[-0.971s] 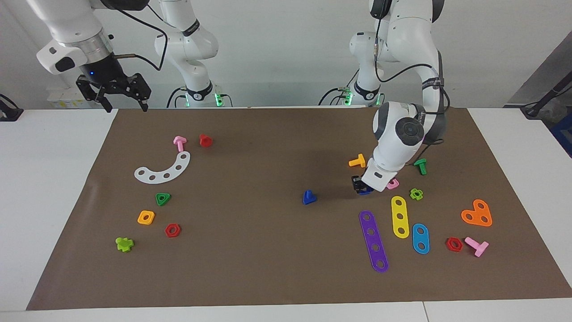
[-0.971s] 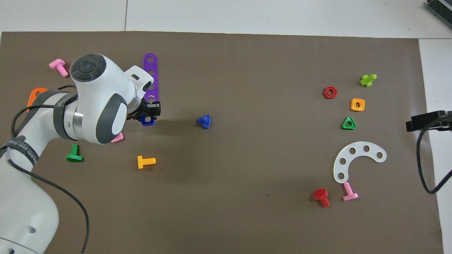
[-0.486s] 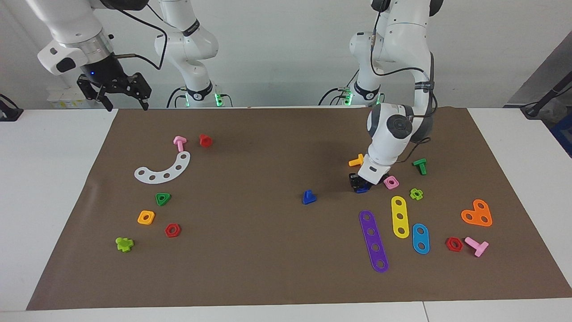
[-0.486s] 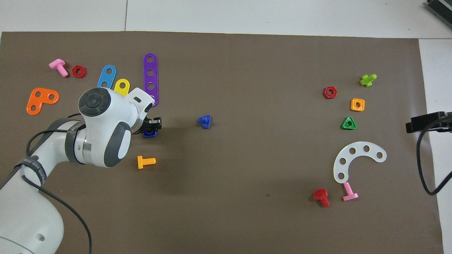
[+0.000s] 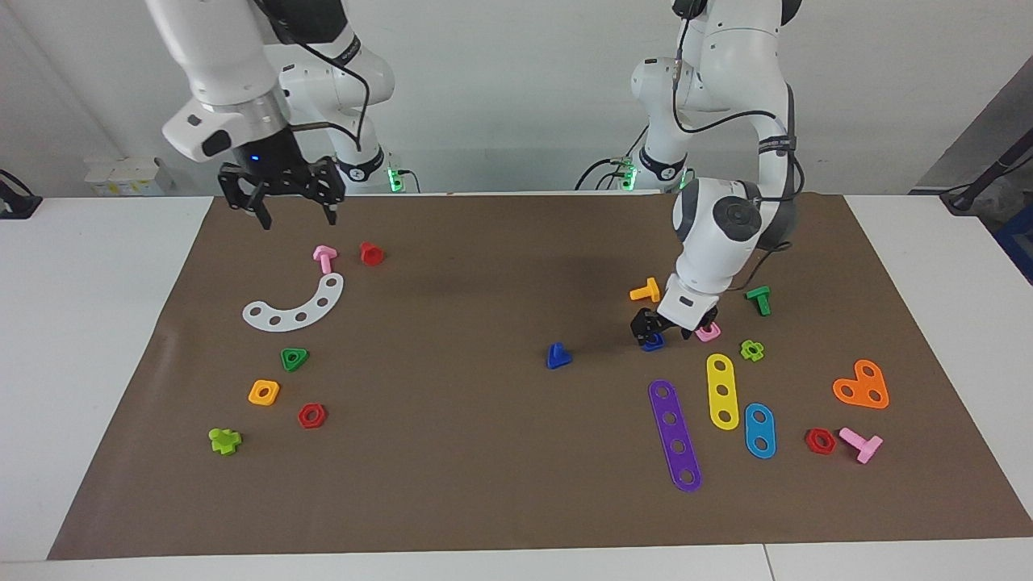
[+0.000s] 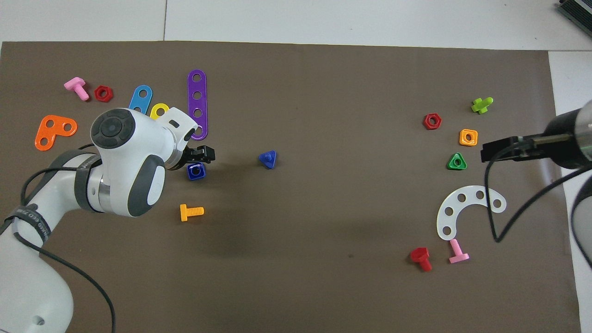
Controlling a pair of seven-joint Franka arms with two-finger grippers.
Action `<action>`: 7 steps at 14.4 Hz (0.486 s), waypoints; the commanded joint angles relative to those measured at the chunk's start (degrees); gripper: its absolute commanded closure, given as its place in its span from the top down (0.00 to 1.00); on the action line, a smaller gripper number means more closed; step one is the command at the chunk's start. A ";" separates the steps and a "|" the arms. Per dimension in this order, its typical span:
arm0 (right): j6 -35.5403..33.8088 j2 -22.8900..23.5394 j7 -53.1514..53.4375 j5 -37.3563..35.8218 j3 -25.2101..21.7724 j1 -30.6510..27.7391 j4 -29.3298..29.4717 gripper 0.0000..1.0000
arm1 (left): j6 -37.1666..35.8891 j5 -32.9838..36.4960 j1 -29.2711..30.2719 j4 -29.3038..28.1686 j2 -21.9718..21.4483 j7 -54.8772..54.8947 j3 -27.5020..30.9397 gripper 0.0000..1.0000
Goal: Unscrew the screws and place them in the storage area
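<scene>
The dark-blue screw (image 5: 558, 355) lies alone near the middle of the brown mat (image 5: 452, 500), apart from every other piece and well apart from the storage area (image 5: 335, 359), the bare patch among the white curved strip (image 5: 294, 305), the green triangular nut (image 5: 294, 358), the orange square nut (image 5: 264, 392) and the red hexagon nut (image 5: 311, 415) toward the right arm's end. Neither arm holds it. The left gripper (image 5: 660, 327) hangs low just over the dark-blue square nut (image 5: 652, 342), its fingers parted with nothing between them, and the nut lies free on the mat. The right gripper (image 5: 295, 219) is up over the mat, near the orange square nut and the green triangular nut, fingers wide and empty. The main risk, as I judge it, is the grasp itself: the screw is small, with a stubby shaft and a sloped head, so fingers closing off-centre could tip it or flick it away. The square nut shares its colour and could be taken by mistake. The left gripper sits low among the pink nut (image 5: 708, 331) and the orange screw (image 5: 646, 290) and could knock them when it moves. The way to the screw looks open, but a careless drop could land on the nuts ringing the storage patch
</scene>
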 commanded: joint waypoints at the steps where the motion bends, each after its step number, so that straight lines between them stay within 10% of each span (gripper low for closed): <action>1: 8.91 7.20 12.89 -0.33 0.09 7.45 -0.19 1.00 | -11.94 -1.23 5.22 8.46 -0.82 4.32 -0.20 0.99; 7: 29.68 25.31 33.14 -0.41 0.53 20.04 5.42 1.00 | -27.42 5.68 13.93 18.93 -2.31 17.87 -0.29 0.93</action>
